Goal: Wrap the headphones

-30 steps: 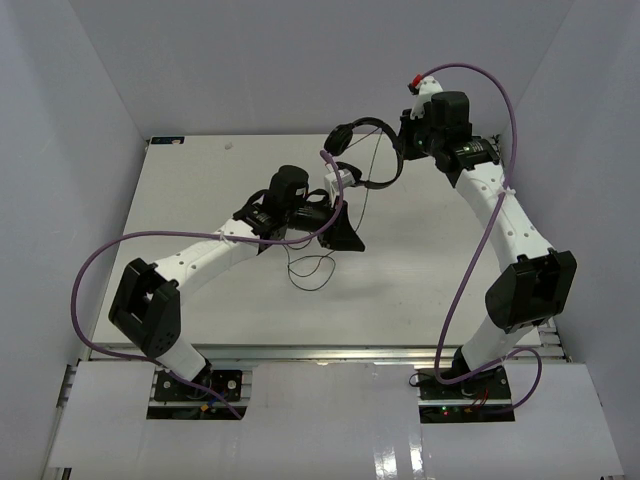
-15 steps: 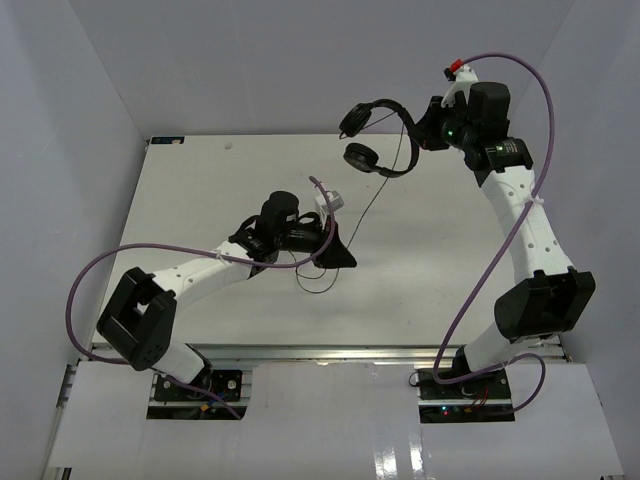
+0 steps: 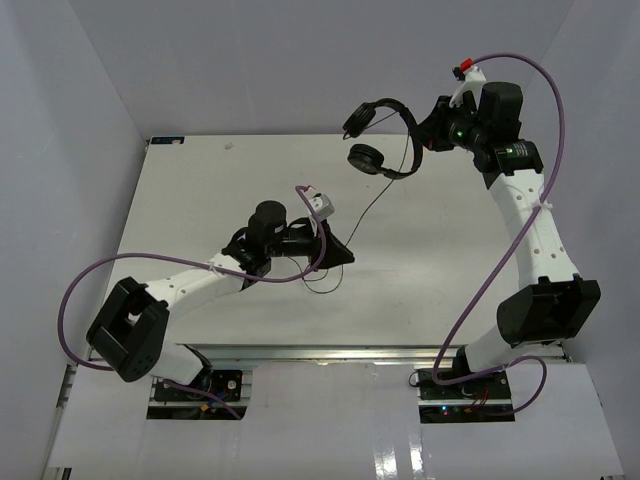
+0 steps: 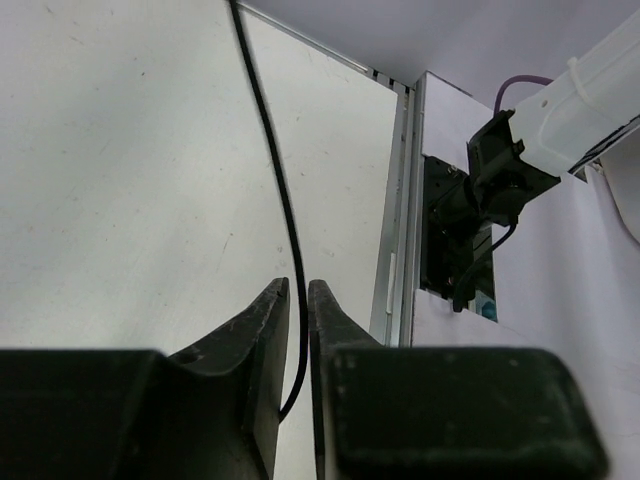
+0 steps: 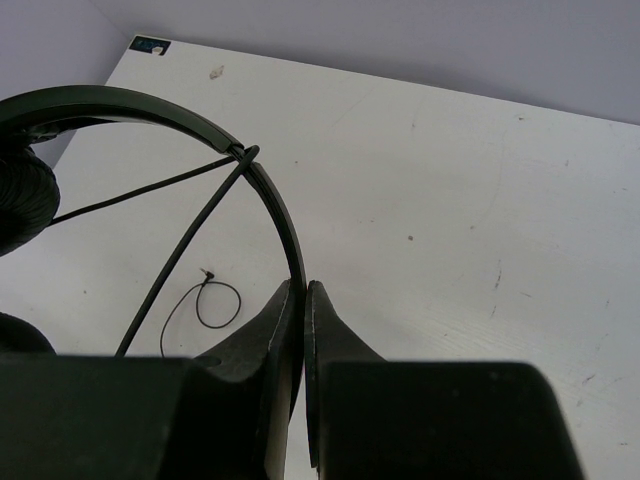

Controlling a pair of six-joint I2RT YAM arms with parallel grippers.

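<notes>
The black headphones hang in the air over the table's back right part. My right gripper is shut on their thin headband, which the right wrist view shows pinched between the fingertips. One padded earcup shows at that view's left edge. The thin black cord drops from the headphones to my left gripper. There it runs through the narrow gap between the fingers, which stand slightly open around the cord. The cord's end lies in a small loop on the table.
White walls enclose the table on three sides. A blue sticker marks the back left corner. Purple cables arch beside both arms. The table's near rail and the right arm's base show in the left wrist view.
My right gripper has lifted the headphones up and to the right, away from the left arm. My left gripper has drawn back slightly toward the near edge, with the cord stretched longer between them.
</notes>
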